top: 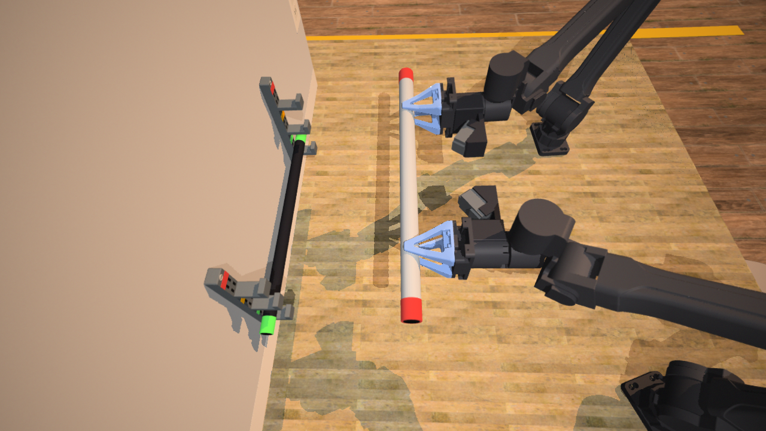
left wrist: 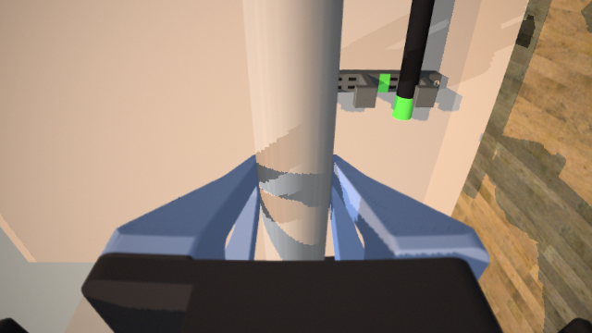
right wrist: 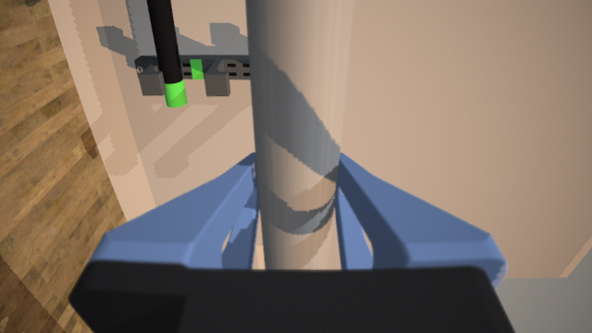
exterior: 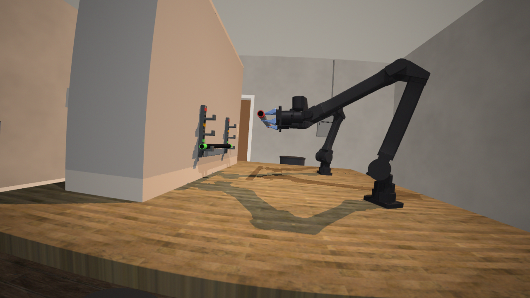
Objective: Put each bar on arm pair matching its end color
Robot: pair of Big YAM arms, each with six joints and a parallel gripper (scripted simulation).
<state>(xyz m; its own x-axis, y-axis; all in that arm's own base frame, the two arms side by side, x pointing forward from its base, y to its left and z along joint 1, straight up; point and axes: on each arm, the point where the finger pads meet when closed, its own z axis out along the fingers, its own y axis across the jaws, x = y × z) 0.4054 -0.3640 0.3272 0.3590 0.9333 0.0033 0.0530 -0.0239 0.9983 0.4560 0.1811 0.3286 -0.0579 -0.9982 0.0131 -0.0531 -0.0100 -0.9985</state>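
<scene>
In the top view, a white bar [top: 408, 176] [exterior: 265, 119] [left wrist: 296, 92] [right wrist: 301, 92] with red ends is held off the rack [top: 214, 277] [exterior: 201, 118] [left wrist: 347, 73] [right wrist: 240, 60], above the worktop [top: 482, 343] [exterior: 259, 259] [left wrist: 509, 203] [right wrist: 42, 139]. It is gripped near one end by the left claw [top: 405, 246] [exterior: 263, 116] [left wrist: 295, 157] and near the other by the right claw [top: 403, 105] [right wrist: 298, 154]. Both red ends are left projecting beyond the claws. The black bar [top: 285, 214] [exterior: 218, 145] [left wrist: 416, 46] [right wrist: 165, 42] with green ends is seen on the rack, well apart from both claws.

In the exterior view, the white bar is seen at the tips of the left claw, facing the rack. The black bar is carried by the lowest pair of rack arms, beneath the green labels; the upper two pairs hold no bar.

In the left wrist view, the white bar is clamped between the left claw's fingers, touched on both sides. Part of the rack is hidden behind it.

In the right wrist view, the white bar is likewise pinched by the right claw, with the black bar's green end visible beside a green label [right wrist: 196, 69].
</scene>
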